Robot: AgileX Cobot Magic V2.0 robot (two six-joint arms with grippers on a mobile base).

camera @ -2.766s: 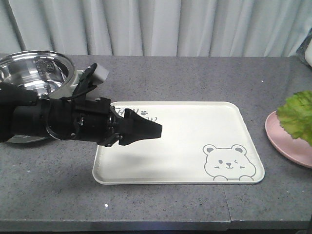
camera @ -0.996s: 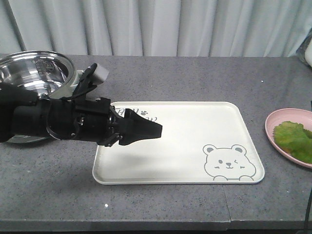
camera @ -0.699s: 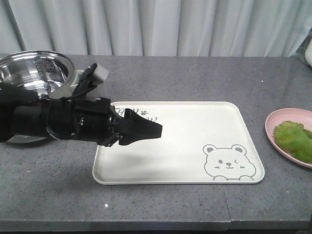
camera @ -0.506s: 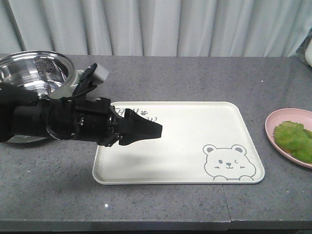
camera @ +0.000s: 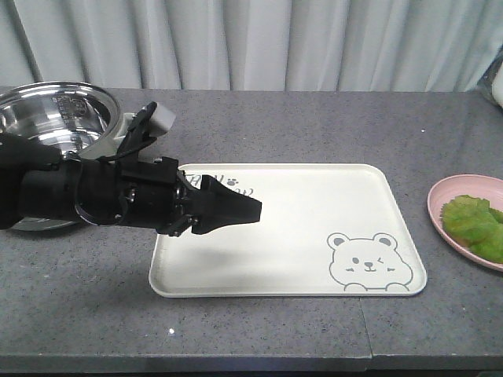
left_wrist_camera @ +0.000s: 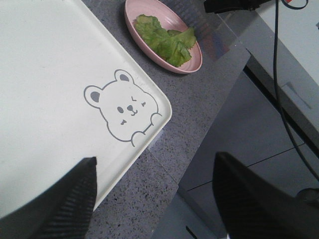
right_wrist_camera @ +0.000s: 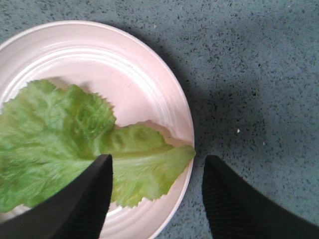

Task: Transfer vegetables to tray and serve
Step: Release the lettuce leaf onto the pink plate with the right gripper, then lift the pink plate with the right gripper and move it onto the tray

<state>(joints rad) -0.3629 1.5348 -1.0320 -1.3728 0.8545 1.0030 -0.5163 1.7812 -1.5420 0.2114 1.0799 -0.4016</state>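
The vegetables, green lettuce leaves (camera: 470, 224), lie on a round pink plate (camera: 440, 216) at the table's right edge. The cream-white tray (camera: 314, 204) with its bear drawing (camera: 365, 263) lies mid-table with nothing on it. My left gripper (camera: 240, 209) hovers over the tray's left part, open and empty. In the left wrist view its fingers (left_wrist_camera: 70, 199) frame the tray's corner (left_wrist_camera: 40, 74), with the lettuce (left_wrist_camera: 164, 40) beyond. My right gripper (right_wrist_camera: 157, 191) is open just above the plate (right_wrist_camera: 99, 55), straddling the end of a lettuce leaf (right_wrist_camera: 55, 134). It is out of the front view.
A steel pot (camera: 47, 118) stands at the back left, behind my left arm. Grey curtains close off the back. The table's front edge (left_wrist_camera: 199, 149) drops to the floor just beyond the tray's bear corner.
The lettuce, held up above the pink plate 2.8 s ago, now lies flat on the plate. My left arm has not moved.
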